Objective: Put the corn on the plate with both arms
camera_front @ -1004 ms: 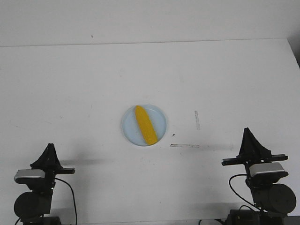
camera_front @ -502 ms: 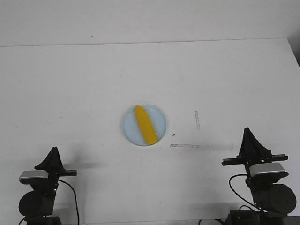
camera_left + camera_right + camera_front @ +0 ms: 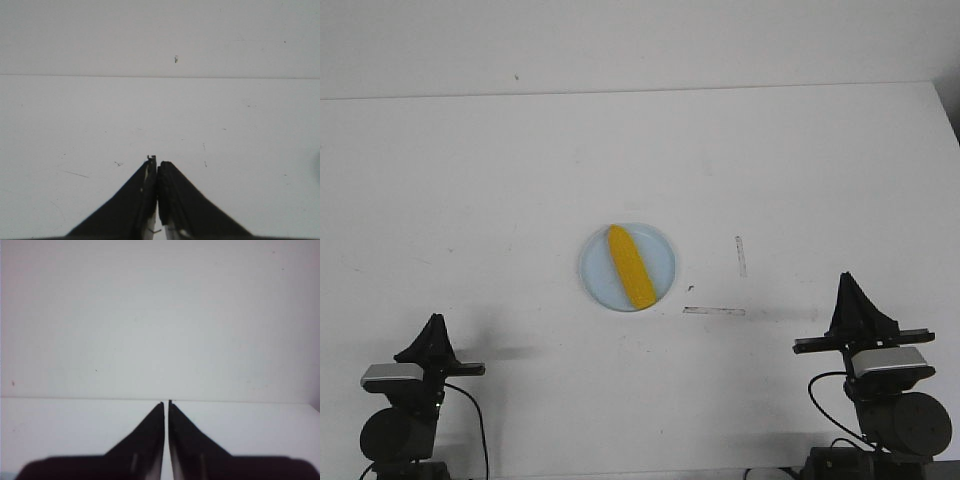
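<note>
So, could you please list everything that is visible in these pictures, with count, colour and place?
corn: one, bright yellow, lying on the plate, tapered tip pointing away from the robot.
plate: one, pale light-blue, round, near the middle of the table.
tape strips: two, thin and clear-grey, on the table to the right of the plate.
table: one, white, filling the front view.
left gripper: one, black, shut and empty, at the near left edge, far from the plate.
right gripper: one, black, shut and empty, at the near right edge.
</note>
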{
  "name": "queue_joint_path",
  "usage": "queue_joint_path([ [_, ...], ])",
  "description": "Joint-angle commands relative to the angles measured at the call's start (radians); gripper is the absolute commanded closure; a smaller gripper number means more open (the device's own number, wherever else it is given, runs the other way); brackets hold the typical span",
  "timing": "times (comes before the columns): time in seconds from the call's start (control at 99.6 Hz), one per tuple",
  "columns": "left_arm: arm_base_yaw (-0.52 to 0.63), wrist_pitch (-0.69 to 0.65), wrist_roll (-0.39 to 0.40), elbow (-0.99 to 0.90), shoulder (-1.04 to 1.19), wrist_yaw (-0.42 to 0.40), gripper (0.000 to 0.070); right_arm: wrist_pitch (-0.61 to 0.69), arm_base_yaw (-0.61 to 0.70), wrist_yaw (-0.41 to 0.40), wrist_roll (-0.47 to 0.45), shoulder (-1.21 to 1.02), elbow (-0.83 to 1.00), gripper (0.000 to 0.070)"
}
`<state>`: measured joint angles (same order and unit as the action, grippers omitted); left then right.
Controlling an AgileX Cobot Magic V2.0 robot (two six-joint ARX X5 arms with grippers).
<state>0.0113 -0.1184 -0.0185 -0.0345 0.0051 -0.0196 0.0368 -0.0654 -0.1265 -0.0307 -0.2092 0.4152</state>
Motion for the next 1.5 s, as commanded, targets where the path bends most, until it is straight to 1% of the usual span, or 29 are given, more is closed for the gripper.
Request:
queue_joint_path([
  [0.0,-0.001,-0.013,-0.009,0.021,-0.002,0.002,0.0699,-0.011,0.000,0.003,-0.005,0.001,-0.002,0.0688],
  [0.372,-0.001,-0.013,-0.009,0.021,-0.002,0.002,0.0699,-0.011,0.000,0.003,-0.005,0.001,-0.002,0.0688],
  [0.482,-0.001,-0.013,-0.009,0.021,-0.002,0.002,0.0699,0.003,0.000,0.026,0.000,0.008,-0.004,0.0688],
  [0.633,-0.001,-0.013,-0.009,0.021,-0.002,0.002,0.0699,0.016,0.020,0.027,0.019,0.012,-0.019,0.0688],
  [0.713,-0.001,-0.013,-0.009,0.021,-0.002,0.002,0.0699,0.017,0.040,0.049,0.042,0.021,-0.049,0.0689],
  [0.793,-0.001,-0.013,-0.009,0.021,-0.002,0.002,0.0699,0.016,0.058,0.055,0.059,0.029,-0.088,0.0689],
  [0.924,-0.001,-0.013,-0.009,0.021,-0.002,0.002,0.0699,0.011,0.077,0.055,0.058,0.044,-0.160,0.0689],
  [1.195,-0.001,-0.013,-0.009,0.021,-0.002,0.002,0.0699,-0.111,0.085,0.056,0.058,0.137,-0.341,0.0689],
  [1.336,-0.001,-0.013,-0.009,0.021,-0.002,0.002,0.0699,-0.108,0.085,0.057,0.057,0.214,-0.404,0.0688],
  [1.486,-0.001,-0.013,-0.009,0.021,-0.002,0.002,0.0699,-0.091,0.085,0.058,0.058,0.208,-0.403,0.0688],
])
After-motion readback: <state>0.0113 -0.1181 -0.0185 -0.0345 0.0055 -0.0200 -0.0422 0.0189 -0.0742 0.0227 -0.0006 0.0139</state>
